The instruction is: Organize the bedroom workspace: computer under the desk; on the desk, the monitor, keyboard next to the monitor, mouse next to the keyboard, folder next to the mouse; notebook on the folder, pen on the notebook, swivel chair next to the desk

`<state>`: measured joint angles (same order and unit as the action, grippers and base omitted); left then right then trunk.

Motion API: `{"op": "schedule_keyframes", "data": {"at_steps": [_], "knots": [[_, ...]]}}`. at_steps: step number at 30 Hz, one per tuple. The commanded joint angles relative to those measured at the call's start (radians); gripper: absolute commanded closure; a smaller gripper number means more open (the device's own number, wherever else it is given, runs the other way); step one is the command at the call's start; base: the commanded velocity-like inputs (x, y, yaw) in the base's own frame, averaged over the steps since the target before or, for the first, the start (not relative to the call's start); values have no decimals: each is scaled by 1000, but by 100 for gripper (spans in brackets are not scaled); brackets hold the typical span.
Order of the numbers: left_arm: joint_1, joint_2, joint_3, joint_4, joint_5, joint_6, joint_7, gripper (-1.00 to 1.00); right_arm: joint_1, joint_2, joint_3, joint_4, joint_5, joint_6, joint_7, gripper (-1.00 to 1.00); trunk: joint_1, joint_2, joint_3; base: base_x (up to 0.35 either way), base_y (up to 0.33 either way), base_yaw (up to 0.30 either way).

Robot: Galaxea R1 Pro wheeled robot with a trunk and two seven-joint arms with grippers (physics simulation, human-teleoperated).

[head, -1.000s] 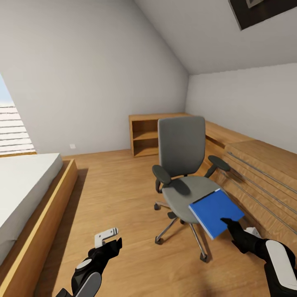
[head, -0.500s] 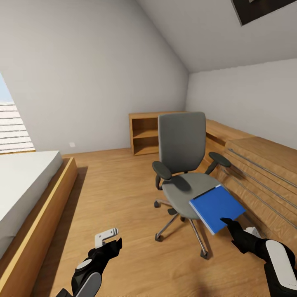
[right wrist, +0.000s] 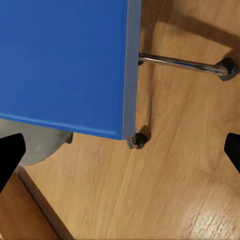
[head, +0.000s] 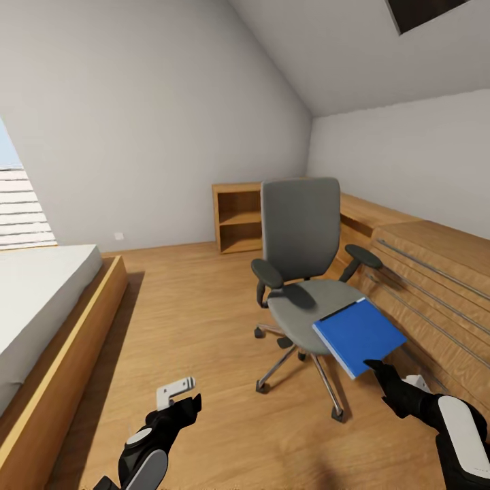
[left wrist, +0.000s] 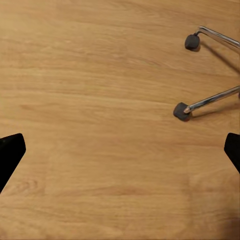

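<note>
In the same place against the chair as a second ago, the folder (head: 358,335) now hangs over the front right edge of the swivel chair (head: 302,272) seat, tilted, with the right gripper (head: 381,371) at its near corner; both arms sit at the same spots in the head view, while the room has slid a little in the picture, a sign of camera motion. From the head camera, the grey chair stands on the wooden floor (head: 197,320) between a bed (head: 41,306) on the left and low wooden shelving (head: 241,218) by the far wall, and the left gripper (head: 182,401) hangs low over bare floor, holding nothing. From the left wrist camera, the left gripper (left wrist: 120,150) shows its two black fingertips (left wrist: 11,152) spread wide at the picture's edges, with two chrome legs and casters of the swivel chair (left wrist: 197,107) on the planks between. From the right wrist camera, the folder (right wrist: 65,62) lies just ahead of the right gripper (right wrist: 120,152), whose dark fingertips (right wrist: 10,152) stand wide apart, above a caster and a chrome leg; whether they touch the folder cannot be told.
</note>
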<state>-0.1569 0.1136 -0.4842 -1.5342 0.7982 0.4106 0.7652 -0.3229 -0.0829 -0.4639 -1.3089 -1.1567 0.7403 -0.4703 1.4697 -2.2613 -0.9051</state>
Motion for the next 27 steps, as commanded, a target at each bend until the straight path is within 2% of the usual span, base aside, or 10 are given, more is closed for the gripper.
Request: {"op": "schedule_keyframes", "data": {"at_steps": [1,7,16,27], "knots": [[-1,1,-2,-1,5,2,8,-100,-1,0,-1,-1,-11,2,-10,-100,4,-8,-4,0,0,0],[-1,-1,-3,-1,6,2,8,-100,-1,0,0,-1,-8,2,-10,-100,27,-50,-23,0,0,0],[-1,-6,-2,0,6,2,8,-100,-1,0,1,11,26,2,-9,-100,61,-113,-51,0,0,0],[-1,-13,-2,0,6,2,8,-100,-1,0,2,13,31,3,-2,-100,103,-190,-86,0,0,0]]}}
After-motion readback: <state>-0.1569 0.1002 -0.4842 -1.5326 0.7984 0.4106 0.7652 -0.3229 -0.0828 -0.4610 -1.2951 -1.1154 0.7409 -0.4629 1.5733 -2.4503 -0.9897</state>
